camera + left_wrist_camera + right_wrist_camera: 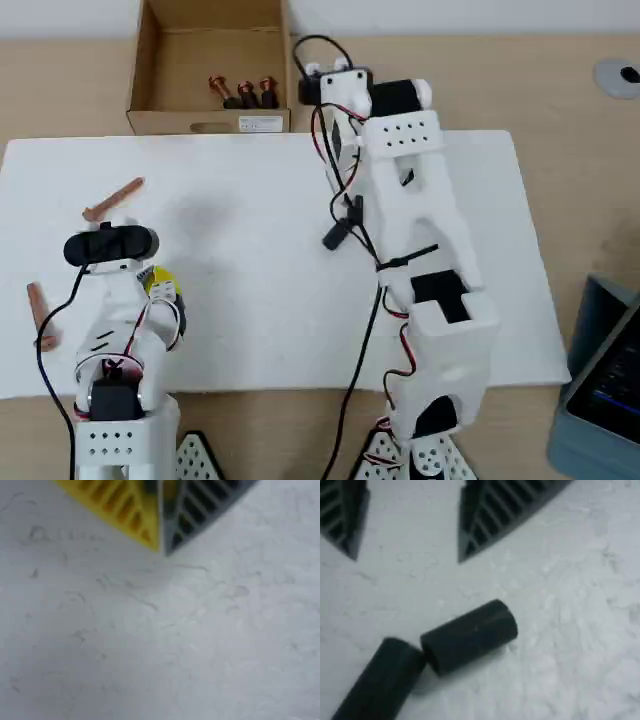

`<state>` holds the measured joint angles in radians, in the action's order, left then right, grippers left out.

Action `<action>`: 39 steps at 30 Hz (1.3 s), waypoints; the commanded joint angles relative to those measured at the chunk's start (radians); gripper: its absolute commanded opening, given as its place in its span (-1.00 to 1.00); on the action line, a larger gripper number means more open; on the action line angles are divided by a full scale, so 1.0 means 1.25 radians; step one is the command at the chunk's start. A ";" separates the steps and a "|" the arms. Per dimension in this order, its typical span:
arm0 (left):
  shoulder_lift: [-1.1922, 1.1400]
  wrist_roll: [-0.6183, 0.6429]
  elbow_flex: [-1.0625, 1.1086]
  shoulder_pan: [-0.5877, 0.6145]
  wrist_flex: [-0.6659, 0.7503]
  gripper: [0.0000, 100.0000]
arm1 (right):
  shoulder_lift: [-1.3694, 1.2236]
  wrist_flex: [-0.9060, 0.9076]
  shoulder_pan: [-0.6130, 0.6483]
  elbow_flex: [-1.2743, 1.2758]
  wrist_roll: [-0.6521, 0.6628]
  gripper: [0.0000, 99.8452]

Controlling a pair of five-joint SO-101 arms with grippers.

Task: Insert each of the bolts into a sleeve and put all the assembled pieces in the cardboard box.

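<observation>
Sleeves: two black, end to end on white mat, near right jaws.
Right jaws: spread, empty.
Left jaws: pressed together, empty, over the mat.
Bolts: loose on the mat by the left arm.
Cardboard box: on the worktop, three assembled pieces inside; white label, print unreadable.

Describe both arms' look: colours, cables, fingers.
Both the left arm and right arm have white plastic shells, perforated plates, black motors, and black and red cables. Left gripper: one yellow ribbed finger, one dark grey. Right gripper: both ribbed fingers dark grey.
</observation>
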<state>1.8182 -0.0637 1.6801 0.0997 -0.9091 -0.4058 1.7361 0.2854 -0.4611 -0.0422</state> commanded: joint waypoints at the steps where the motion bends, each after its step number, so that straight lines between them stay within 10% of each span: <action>1: 0.006 0.001 0.009 -0.001 -0.002 -0.99 | 0.041 -0.036 -0.009 0.034 -0.005 -0.70; 39: 0.006 0.001 0.009 -0.001 -0.002 -0.99 | -0.393 -0.053 -0.003 -0.240 0.014 -0.80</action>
<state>1.8182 -0.0637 1.6801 0.0997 -0.9091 -0.8738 1.6824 0.2823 -0.7342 -0.0345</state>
